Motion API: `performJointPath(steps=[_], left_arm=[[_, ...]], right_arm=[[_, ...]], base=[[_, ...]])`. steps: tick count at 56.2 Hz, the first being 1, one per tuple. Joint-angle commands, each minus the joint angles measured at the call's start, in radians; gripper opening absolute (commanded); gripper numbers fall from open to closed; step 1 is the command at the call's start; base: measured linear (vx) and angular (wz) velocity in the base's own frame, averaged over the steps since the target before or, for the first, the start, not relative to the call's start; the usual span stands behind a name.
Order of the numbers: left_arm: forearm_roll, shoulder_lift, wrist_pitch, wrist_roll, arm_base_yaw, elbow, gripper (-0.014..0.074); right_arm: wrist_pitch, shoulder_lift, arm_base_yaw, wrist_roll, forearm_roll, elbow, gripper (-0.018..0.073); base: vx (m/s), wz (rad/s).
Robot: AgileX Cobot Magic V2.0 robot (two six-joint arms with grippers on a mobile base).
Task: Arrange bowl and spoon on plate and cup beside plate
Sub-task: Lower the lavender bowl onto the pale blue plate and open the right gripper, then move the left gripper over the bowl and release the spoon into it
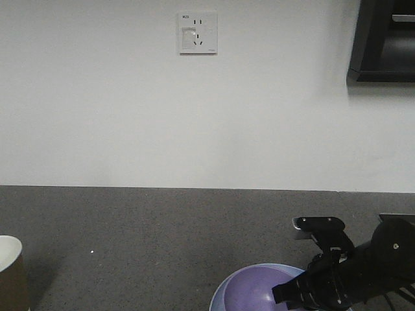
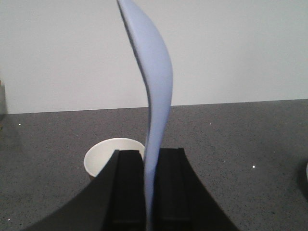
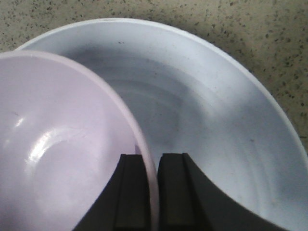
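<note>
Pinching the bowl (image 3: 57, 144) by its rim, our right hand (image 3: 151, 159) holds it over one side of the plate (image 3: 216, 120). Our left hand (image 2: 151, 154) clamps the spoon (image 2: 156, 72) upright above the worktop (image 2: 240, 139), with the cup (image 2: 103, 154) standing on it just beyond.

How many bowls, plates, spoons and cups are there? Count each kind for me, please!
small glossy lavender bowl: 1
wide light blue plate: 1
curved pale blue spoon: 1
brown paper cup with white inside: 1
Total: 4
</note>
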Motion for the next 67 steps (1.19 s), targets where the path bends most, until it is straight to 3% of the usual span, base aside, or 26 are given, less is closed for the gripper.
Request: performJointPath(steps=[1,16,22,28,35,39,43,48,56,67], left_arm=[[-0.007,0.007,-0.079,-0.007,-0.009,-0.024,-0.0006],[-0.007,0.007,-0.074,-0.007,-0.009,-0.024,-0.0006],[-0.007,0.007,-0.071,-0.007,-0.009,-0.024,-0.0006],[-0.010,0.007,-0.071,-0.007,-0.009,-0.024,-0.0006],[-0.044,0.022,-0.058,-0.005,-0.009,-0.028,-0.0005],[-0.084,0.064,-0.012,0.023,-0.009,-0.053,-0.0004],[-0.136,0.125,0.054,0.134,-0.010,-0.101,-0.0003],[-0.245,0.227,0.123,0.332,-0.010,-0.186,-0.0003],[-0.468,0.436,0.210,0.546,-0.010,-0.334,-0.0001],[-0.746,0.761,0.341,0.733,-0.037,-0.519,0.0000]], right_arm=[[-0.025,-0.027,-0.003,-0.008,0.003,-0.027,0.0236],[-0.036,-0.054,-0.003,-0.013,0.003,-0.027,0.0554],[-0.040,-0.104,-0.003,-0.019,0.002,-0.027,0.0606],[-0.025,-0.190,-0.003,-0.019,-0.018,-0.027,0.0599],[0.004,-0.317,-0.003,-0.019,-0.049,-0.027,0.0528],[0.008,-0.402,-0.003,-0.014,-0.085,-0.025,0.0410],[0.006,-0.474,-0.003,-0.014,-0.136,-0.024,0.0243],[0.022,-0.557,-0.003,-0.011,-0.194,-0.024,-0.0017],[0.036,-0.637,-0.003,0.013,-0.208,-0.024,-0.0015],[0.090,-0.682,-0.003,0.016,-0.222,-0.024,-0.0010]], base=[[0.00,0.00],[0.00,0.00],[0.00,0.00],[0.00,0.00],[0.00,0.00],[0.00,0.00],[0.00,0.00],[0.00,0.00],[0.00,0.00],[0.00,0.00]])
